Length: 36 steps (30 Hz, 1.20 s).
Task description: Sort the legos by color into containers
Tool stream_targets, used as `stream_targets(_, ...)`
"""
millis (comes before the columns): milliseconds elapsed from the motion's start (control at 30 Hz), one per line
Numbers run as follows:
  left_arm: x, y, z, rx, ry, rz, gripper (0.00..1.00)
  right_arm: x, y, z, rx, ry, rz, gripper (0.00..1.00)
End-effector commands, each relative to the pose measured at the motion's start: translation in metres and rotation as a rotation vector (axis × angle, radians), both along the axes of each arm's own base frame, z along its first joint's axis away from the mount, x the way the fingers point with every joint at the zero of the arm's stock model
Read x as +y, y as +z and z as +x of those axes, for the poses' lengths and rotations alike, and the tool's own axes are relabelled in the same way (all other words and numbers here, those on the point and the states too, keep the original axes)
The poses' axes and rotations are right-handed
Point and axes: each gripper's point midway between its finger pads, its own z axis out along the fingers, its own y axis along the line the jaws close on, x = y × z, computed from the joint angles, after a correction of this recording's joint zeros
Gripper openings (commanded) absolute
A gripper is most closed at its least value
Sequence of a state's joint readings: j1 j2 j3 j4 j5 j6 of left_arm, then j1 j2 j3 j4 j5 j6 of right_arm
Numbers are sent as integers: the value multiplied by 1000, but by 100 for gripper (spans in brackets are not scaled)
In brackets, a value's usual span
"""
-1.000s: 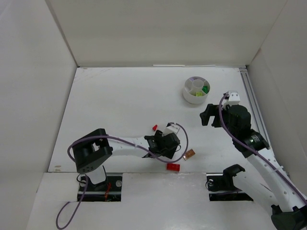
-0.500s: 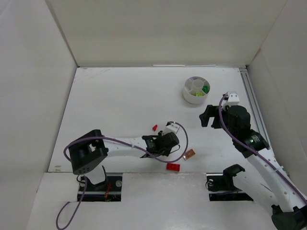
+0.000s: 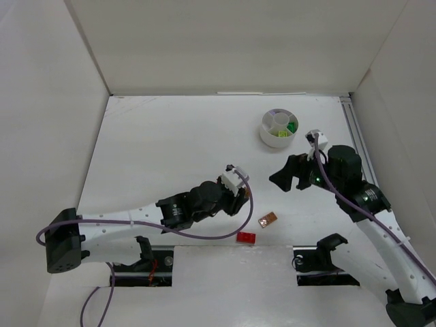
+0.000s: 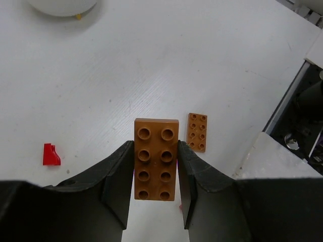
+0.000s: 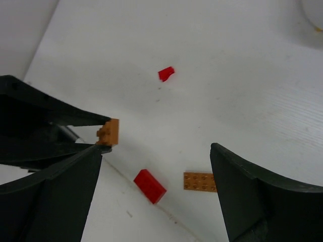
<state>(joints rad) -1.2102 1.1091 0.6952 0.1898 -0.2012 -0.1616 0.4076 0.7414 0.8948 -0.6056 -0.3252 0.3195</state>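
Orange-brown brick [image 4: 155, 166] in left claw [image 4: 155, 145], partly visible overhead

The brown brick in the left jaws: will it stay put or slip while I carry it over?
Probably stays: the brown brick looks rigid, and the left gripper pinches its long flat sides squarely. Small plastic, so likely light. Its walls look smooth, though, and one end pokes past the jaws, so a bump might twist it.

left claw [image 4: 155, 174] clamped, right claw [image 5: 156, 169] agape
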Motion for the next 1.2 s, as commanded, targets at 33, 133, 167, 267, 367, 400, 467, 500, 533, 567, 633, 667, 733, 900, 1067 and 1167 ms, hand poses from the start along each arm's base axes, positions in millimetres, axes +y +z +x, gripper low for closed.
stream_targets(33, -10, 23, -7, -109, -111, -45, 21, 29, 32, -25, 42, 167, 124, 88)
stream_targets(133, -12, 28, -9, -127, -136, -46, 21, 46, 35, -27, 73, 215, 165, 84)
stream_targets(167, -13, 33, -8, -138, -139, -50, 21, 49, 34, -26, 83, 220, 170, 82)
stream_targets(267, -13, 33, -8, -138, -139, -50, 21, 63, 17, -25, 161, 249, 147, 76)
stream_targets(367, -11, 40, -9, -155, -140, -64, 21, 73, 5, -21, 214, 256, 104, 72)
stream_targets(400, -12, 43, -8, -159, -139, -74, 21, 75, 6, -17, 209, 245, 93, 70)
stream_targets(467, -10, 49, -9, -174, -141, -86, 21, 79, 4, -15, 217, 248, 84, 66)
stream_targets(500, -10, 49, -9, -174, -141, -86, 21, 84, 3, -14, 223, 254, 89, 65)
stream_targets(533, -8, 45, -8, -172, -132, -76, 21, 85, 5, -13, 214, 255, 93, 64)
stream_targets(567, -7, 49, -8, -177, -132, -86, 21, 87, 2, -14, 223, 263, 88, 64)
stream_targets(633, -6, 52, -8, -181, -131, -94, 21, 88, -1, -12, 230, 252, 79, 58)
stream_targets(667, -4, 50, -9, -180, -131, -93, 21, 92, -2, -13, 234, 271, 81, 56)
stream_targets(733, -2, 56, -7, -190, -118, -109, 21, 95, -4, -17, 244, 285, 89, 54)
stream_targets(900, -1, 51, -6, -189, -110, -99, 21, 105, -2, -23, 239, 326, 121, 52)
stream_targets(1067, -2, 50, -4, -190, -101, -98, 21, 111, -2, -28, 258, 358, 143, 43)
stream_targets(1167, -2, 53, -3, -196, -91, -106, 21, 111, -2, -28, 258, 358, 143, 38)
